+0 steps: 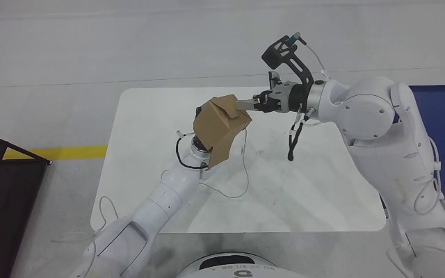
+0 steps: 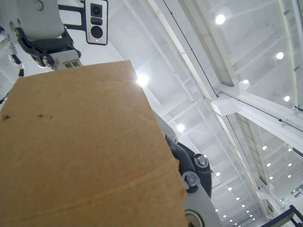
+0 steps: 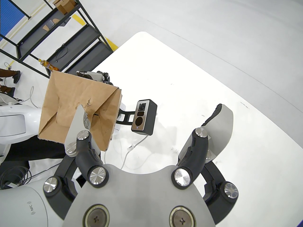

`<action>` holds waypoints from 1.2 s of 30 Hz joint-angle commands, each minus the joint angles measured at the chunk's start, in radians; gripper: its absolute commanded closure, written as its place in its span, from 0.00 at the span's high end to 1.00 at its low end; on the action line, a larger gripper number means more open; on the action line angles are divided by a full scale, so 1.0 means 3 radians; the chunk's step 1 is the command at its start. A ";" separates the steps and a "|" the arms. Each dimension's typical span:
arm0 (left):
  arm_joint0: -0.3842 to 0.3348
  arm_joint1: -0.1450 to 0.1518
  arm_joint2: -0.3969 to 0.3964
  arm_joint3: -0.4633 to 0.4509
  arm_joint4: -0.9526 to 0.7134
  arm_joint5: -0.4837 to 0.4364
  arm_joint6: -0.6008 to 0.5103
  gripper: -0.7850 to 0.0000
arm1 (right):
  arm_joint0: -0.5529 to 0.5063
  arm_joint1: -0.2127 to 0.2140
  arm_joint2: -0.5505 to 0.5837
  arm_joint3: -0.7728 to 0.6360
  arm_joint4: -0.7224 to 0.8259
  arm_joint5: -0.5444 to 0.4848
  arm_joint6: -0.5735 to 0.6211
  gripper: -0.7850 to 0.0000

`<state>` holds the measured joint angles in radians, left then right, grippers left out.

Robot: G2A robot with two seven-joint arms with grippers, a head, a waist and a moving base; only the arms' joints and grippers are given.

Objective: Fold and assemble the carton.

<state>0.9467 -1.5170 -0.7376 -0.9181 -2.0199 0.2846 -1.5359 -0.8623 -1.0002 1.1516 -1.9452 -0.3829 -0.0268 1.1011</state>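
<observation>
My left gripper (image 2: 196,166) is mostly buried behind the carton (image 1: 221,126) — it grips the cardboard. The carton, creased brown cardboard with scuffed, folded flaps, hangs tilted above the smooth white table (image 1: 313,194). The right gripper (image 3: 149,111) gapes wide — one pale finger (image 3: 77,124) overlaps the flapped end.

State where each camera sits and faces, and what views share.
Top: above the arms, facing down at the table; left arm and right arm show.
Left wrist: facing up past the carton to the ceiling; own finger link shows.
Right wrist: facing down at table and carton; open right gripper shows.
All share the carton.
</observation>
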 commanded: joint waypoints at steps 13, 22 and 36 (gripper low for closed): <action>-0.0008 0.0017 0.0033 -0.0027 0.0011 0.0000 0.0000 0.00 | 0.0044 -0.0005 -0.0099 0.0024 -0.0051 -0.0076 0.0009 1.00; -0.0011 0.0026 0.0046 -0.0041 0.0013 0.0000 0.0000 0.00 | 0.0102 -0.0018 -0.0195 0.0041 -0.0092 -0.0084 0.0019 1.00; 0.0007 0.0050 0.0043 -0.0097 0.0009 0.0000 0.0000 0.00 | 0.0171 -0.0029 -0.0280 0.0049 -0.0153 -0.0072 0.0064 1.00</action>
<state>0.9492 -1.5020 -0.7262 -0.9459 -2.0162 0.2846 -1.5359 -0.8119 -1.0086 1.0704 -1.9295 -0.4267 -0.0472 1.1203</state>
